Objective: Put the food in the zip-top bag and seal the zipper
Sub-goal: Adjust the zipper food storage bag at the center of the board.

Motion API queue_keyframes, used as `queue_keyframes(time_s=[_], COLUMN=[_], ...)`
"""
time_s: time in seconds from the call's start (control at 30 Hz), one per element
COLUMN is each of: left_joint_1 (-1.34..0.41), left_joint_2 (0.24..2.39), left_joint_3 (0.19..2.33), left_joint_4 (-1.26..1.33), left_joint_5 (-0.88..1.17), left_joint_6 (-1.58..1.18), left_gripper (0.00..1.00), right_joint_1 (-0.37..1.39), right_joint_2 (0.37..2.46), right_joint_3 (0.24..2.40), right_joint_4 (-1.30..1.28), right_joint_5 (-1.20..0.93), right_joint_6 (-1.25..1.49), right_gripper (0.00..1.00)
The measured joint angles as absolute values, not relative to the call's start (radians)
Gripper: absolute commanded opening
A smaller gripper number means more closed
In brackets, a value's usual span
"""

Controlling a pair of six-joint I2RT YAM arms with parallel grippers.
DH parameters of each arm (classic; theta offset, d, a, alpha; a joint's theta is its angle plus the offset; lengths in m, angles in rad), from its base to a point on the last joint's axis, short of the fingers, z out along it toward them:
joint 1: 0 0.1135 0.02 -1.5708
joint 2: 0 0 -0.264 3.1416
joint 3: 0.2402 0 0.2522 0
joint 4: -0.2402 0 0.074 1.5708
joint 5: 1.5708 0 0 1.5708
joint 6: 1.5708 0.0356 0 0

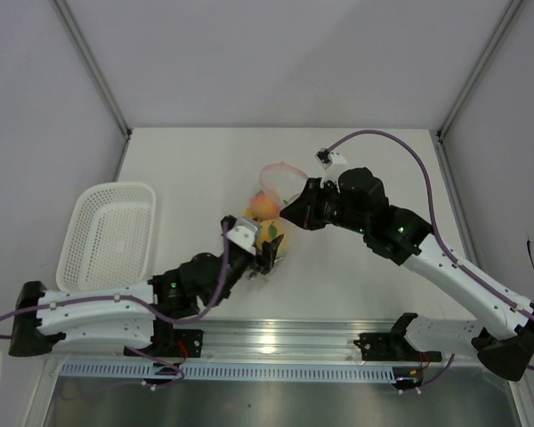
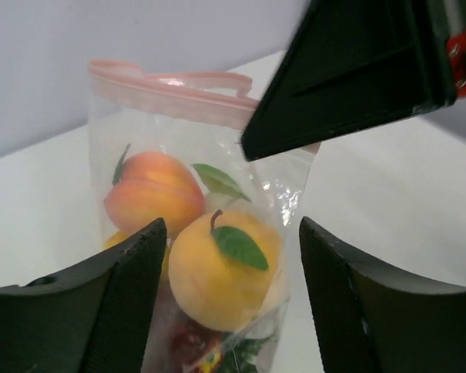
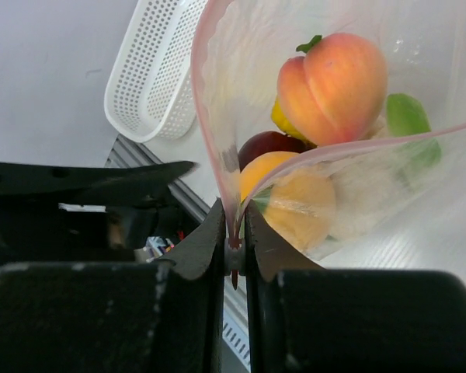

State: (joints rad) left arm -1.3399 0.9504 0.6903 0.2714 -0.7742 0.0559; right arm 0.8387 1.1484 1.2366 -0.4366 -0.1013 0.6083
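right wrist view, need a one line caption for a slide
Right gripper pinching the zipper at the end of the open zip-top bag, food inside, white basket behind.

2 arms reach inward; the left gripper is spread and the right gripper is pinched.

The left arm [image 1: 98, 311] lies low along the near edge, with its forearm angled up toward the middle. The left gripper [image 1: 267, 252] points away from the base, and its 2 fingers [image 2: 116, 303] are held wide apart with their dark pads facing each other. The right arm [image 1: 454, 271] climbs from its base, bends at the elbow and turns its wrist toward the left arm. The right gripper [image 1: 295, 212] sits just ahead of and above the left gripper's right finger. Its jaws are pressed together, with only the thin zipper [image 3: 205, 155] caught between the fingertips.
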Motion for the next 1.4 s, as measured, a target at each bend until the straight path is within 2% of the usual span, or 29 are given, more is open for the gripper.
queue_keyframes(time_s=[0.07,0.2,0.23,0.3,0.57,0.7,0.9,1.07,1.23,1.37,1.4], left_joint_1=[-1.305,-1.108,-1.053,-0.963,-0.749,-0.724,-0.723,-0.723,-0.734,-0.743,-0.744], left_joint_2=[0.841,0.686,0.679,0.705,1.03,1.309,1.529,1.59,1.594,1.637,1.651], left_joint_3=[0.681,0.73,0.774,0.885,1.385,1.663,1.798,1.844,1.847,1.88,1.884], left_joint_4=[0.222,0.065,0.007,-0.099,-0.453,-0.653,-0.805,-0.888,-0.927,-0.957,-0.956], left_joint_5=[-0.69,-0.509,-0.467,-0.38,-0.123,-0.02,0.102,0.155,0.16,0.147,0.145], left_joint_6=[0.01,-0.122,-0.158,-0.214,-0.366,-0.367,-0.354,-0.32,-0.287,-0.262,-0.256], left_gripper=[0.67,0.67,0.72,0.76,0.8,0.83,0.83,0.82,0.75,0.61,0.54], right_joint_1=[0.822,0.756,0.741,0.731,0.731,0.731,0.731,0.731,0.731,0.731,0.731], right_joint_2=[1.144,1.127,1.122,1.119,1.118,1.112,1.11,1.11,1.11,1.106,1.104], right_joint_3=[1.237,1.229,1.223,1.213,1.182,1.182,1.182,1.182,1.182,1.182,1.182], right_joint_4=[-0.447,-0.468,-0.474,-0.481,-0.501,-0.507,-0.526,-0.537,-0.544,-0.549,-0.55], right_joint_5=[-0.106,-0.157,-0.174,-0.21,-0.342,-0.374,-0.382,-0.382,-0.383,-0.382,-0.382], right_joint_6=[0.581,0.491,0.463,0.407,0.248,0.201,0.154,0.137,0.136,0.136,0.136], right_gripper=[0.0,0.0,0.0,0.0,0.0,0.0,0.0,0.0,0.0,0.0,0.0])
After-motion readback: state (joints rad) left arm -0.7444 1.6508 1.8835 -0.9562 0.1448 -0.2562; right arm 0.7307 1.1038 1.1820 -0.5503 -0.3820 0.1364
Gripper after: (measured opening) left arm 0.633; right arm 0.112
